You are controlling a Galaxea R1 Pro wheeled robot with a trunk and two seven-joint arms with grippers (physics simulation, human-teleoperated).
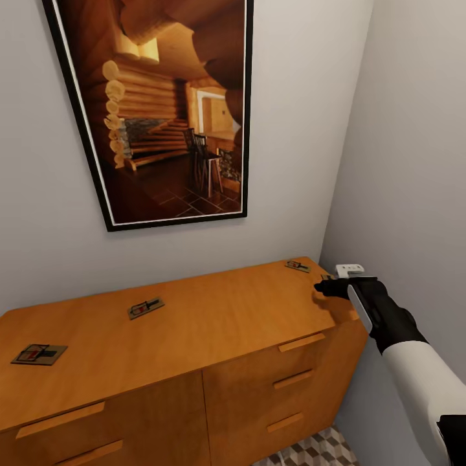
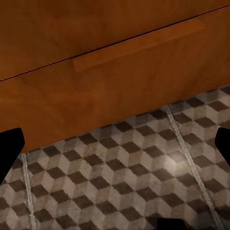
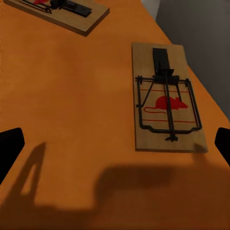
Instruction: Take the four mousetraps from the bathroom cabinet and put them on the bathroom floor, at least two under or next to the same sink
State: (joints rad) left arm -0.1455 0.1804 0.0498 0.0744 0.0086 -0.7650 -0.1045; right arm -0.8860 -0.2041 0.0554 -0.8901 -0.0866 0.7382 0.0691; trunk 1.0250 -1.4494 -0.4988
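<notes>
Right fingers [image 3: 115, 143] wide apart, empty, over flat wooden mousetrap [image 3: 166, 98] on smooth orange-brown cabinet [image 3: 72, 105] top

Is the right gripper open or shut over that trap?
Open. The right gripper's dark fingertips sit wide apart, nothing between them; the mousetrap lies flat on the cabinet.
</notes>
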